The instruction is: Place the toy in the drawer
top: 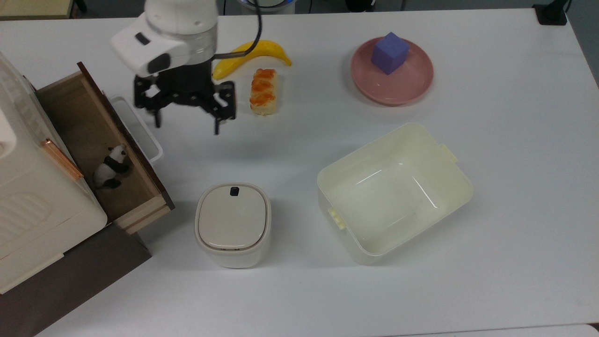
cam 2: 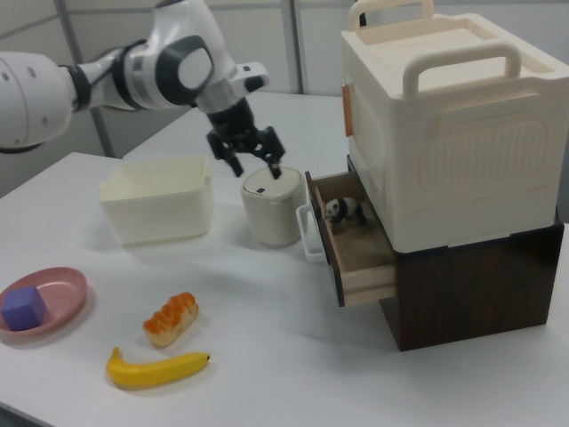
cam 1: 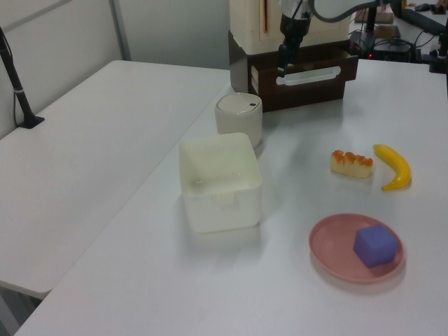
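Toy (top: 110,166): small black-and-white panda, standing on its legs on drawer (top: 89,122) floor, toward the top view's lower end, close to front panel; also seen in right view (cam 2: 344,211). Prob. light, rigid, smooth-ish, so could slip or roll on a pinch; best taken across the body at mid-torso, not head or legs. Not fragile-looking. Drawer pulled out, white loop handle (top: 140,131) facing surface (top: 514,164). Hand (top: 187,119) empty, fingers spread apart, hovering over surface between drawer and glazed bread (top: 263,91), banana (top: 262,50) just beyond. Lidded pot (top: 232,224), cream bin (top: 398,192), pink plate (top: 412,79) w/ purple cube (top: 389,52) well apart. No readable labels or writing anywhere.
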{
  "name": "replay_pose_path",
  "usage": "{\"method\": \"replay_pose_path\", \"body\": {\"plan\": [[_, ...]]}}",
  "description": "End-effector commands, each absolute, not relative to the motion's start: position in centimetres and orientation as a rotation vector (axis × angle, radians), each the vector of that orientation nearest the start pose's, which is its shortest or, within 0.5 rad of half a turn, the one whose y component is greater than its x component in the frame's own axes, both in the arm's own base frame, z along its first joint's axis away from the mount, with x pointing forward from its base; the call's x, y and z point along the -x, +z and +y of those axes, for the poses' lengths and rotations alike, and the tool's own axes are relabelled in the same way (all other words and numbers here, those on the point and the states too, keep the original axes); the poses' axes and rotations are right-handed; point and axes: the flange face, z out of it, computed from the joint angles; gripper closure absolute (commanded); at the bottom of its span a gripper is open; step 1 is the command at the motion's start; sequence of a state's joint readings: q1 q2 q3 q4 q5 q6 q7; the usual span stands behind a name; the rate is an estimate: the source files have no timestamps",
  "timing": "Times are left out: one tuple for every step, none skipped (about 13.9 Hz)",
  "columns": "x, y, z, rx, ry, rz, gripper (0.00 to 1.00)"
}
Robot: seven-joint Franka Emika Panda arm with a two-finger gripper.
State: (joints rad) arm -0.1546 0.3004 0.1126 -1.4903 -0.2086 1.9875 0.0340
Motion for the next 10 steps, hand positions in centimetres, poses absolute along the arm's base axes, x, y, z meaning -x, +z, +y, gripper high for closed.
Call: {"method": "replay_pose_path", "body": {"plan": [[-64.4, 54.6, -1.1, 3.236, -0.194, 0.194, 0.00], [-63.8, 55.3, -0.8, 3.217, -0.192, 0.269, 0.00], [-63.3, 55.8, -0.4, 3.200, -0.173, 0.307, 0.00], [-62.6, 56.2, 0.5, 3.192, -0.129, 0.305, 0.00], [-61.9, 56.2, 1.5, 3.200, -0.079, 0.286, 0.00], [-61.2, 56.4, 2.0, 3.209, -0.050, 0.275, 0.00], [-60.4, 56.6, 2.2, 3.215, -0.041, 0.272, 0.00], [-59.7, 56.6, 2.3, 3.222, -0.036, 0.257, 0.00], [-59.1, 57.0, 3.0, 3.227, -0.041, 0.230, 0.00], [-58.8, 56.9, 3.5, 3.235, -0.035, 0.209, 0.00]]}}
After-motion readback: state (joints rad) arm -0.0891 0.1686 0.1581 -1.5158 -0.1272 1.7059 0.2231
